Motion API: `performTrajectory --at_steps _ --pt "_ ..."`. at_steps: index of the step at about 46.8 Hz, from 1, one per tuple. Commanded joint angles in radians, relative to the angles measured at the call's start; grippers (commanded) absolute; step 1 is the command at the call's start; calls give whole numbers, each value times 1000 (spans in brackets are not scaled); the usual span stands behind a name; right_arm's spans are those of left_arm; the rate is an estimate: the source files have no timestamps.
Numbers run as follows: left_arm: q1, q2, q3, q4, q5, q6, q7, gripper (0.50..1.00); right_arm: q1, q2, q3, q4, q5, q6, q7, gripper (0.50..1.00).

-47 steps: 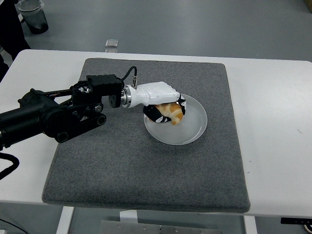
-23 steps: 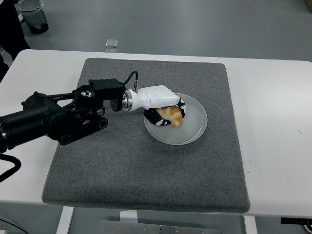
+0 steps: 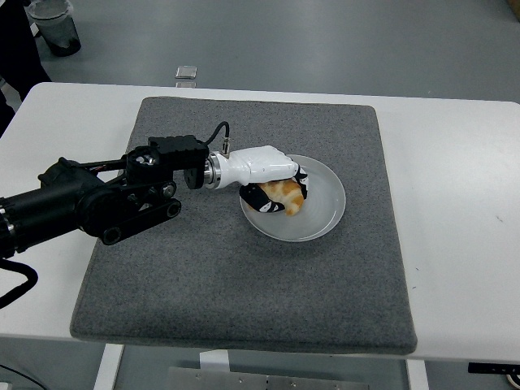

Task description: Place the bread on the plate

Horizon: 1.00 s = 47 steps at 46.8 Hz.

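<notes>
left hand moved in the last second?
Yes. The left hand, shut on the bread, has sunk slightly toward the near side of the plate, while the plate and mat stayed put.

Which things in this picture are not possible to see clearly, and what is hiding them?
Head view only:
- Bread: the left hand covers most of it, so its full shape is hidden.
- Whether the bread touches the plate: hidden under the hand.
- Right arm: outside the picture.
- Dark container at the top left: cut by the edge.
- Small clear object on the floor: too small to identify.
</notes>
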Motion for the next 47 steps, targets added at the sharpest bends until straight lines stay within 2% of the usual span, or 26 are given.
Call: performTrajectory --at_steps 1,5,13,16,19,29,34,36,38,47 --pt "0 0 0 0 -1 0 0 666 0 0 0 0 0 0 0 932" --pt "0 0 -2 0 -1 0 0 726 0 0 0 0 0 0 -1 930" --pt "0 0 -2 -2 -3 0 0 778 0 0 0 1 0 0 0 930" --pt "0 0 -3 -3 -3 0 0 844 0 0 0 0 0 0 0 932" --pt "0 0 -3 -3 -3 0 -1 872 0 0 0 0 0 0 0 932" --pt "1 2 -3 -11 -12 -2 -1 889 0 0 0 0 0 0 0 930" --pt "1 3 -6 -12 -30 -2 -6 930 0 0 0 0 0 0 0 930" --pt "1 8 -11 -14 -47 -2 -7 970 0 0 0 0 0 0 0 930" --pt "1 11 -14 -15 -69 -3 -7 992 0 0 0 0 0 0 0 930" --pt "-2 41 -14 -44 -279 -17 -9 1000 0 0 0 0 0 0 0 930"
